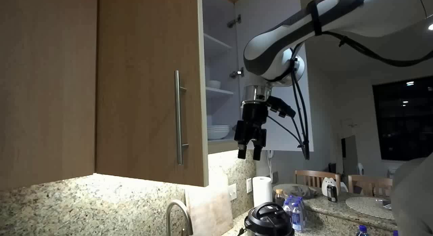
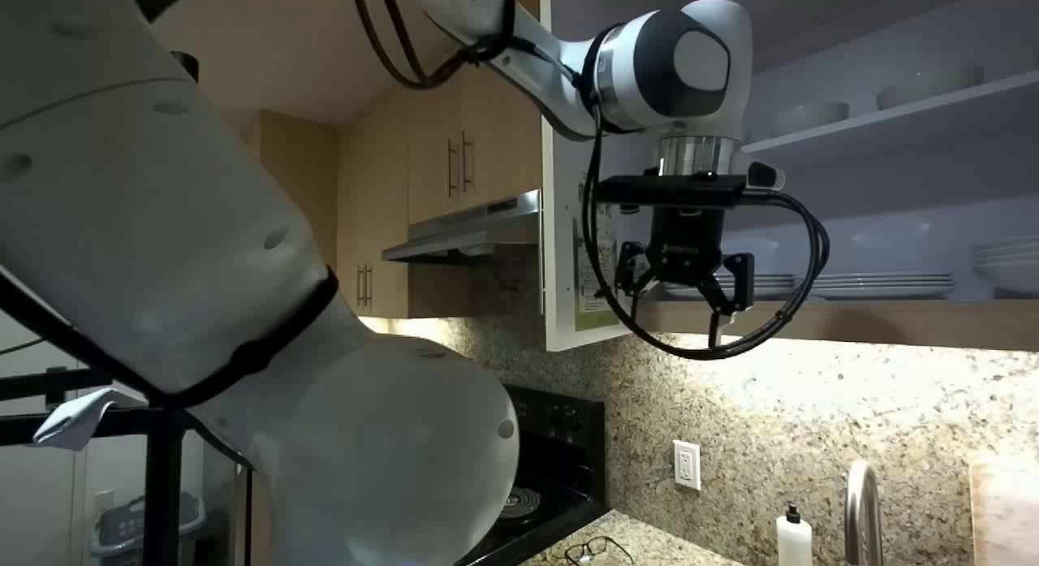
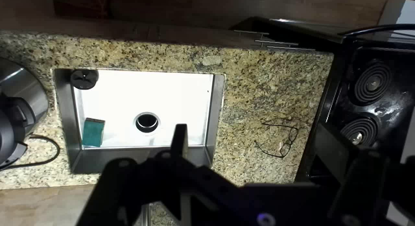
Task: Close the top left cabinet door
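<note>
The top left cabinet door [image 1: 149, 93] is a tall light-brown wood-grain panel in an exterior view. It stands open, with its slim silver bar handle [image 1: 179, 117] near its free edge. An exterior view shows what appears to be its white inner side [image 2: 564, 257], with a sheet on it. My gripper [image 1: 249, 153] hangs pointing down, right of the door and in front of the open cabinet. Its fingers are apart and empty, also in an exterior view [image 2: 675, 318] and in the wrist view [image 3: 254, 135]. I see no contact with the door. The wrist view does not show the door.
A white-faced open door [image 1: 291, 124] stands behind the arm. Shelves hold bowls [image 1: 218, 131] and plates [image 2: 881, 286]. Below are the sink [image 3: 146, 102], faucet [image 1: 179, 212], a black-lidded cooker [image 1: 269, 219], bottles [image 1: 296, 215], glasses [image 3: 285, 141] and the stove [image 3: 373, 83]. Cables loop beside the gripper.
</note>
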Controlling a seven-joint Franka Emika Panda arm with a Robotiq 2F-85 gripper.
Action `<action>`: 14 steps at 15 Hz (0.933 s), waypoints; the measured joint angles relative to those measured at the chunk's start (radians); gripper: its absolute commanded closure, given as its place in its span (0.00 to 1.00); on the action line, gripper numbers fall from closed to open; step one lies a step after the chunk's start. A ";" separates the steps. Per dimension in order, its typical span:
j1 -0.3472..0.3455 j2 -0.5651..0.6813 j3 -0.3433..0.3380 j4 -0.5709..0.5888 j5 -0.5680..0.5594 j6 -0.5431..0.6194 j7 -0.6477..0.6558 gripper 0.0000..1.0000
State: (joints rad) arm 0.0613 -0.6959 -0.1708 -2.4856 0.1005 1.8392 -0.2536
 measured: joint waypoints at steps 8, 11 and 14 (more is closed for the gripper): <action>-0.010 -0.013 0.039 -0.001 0.000 0.009 0.011 0.00; -0.012 -0.045 0.083 -0.020 -0.003 0.052 0.042 0.00; -0.013 -0.100 0.136 -0.066 -0.008 0.128 0.088 0.00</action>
State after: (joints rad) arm 0.0483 -0.7955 -0.0349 -2.5515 0.0924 1.9675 -0.1652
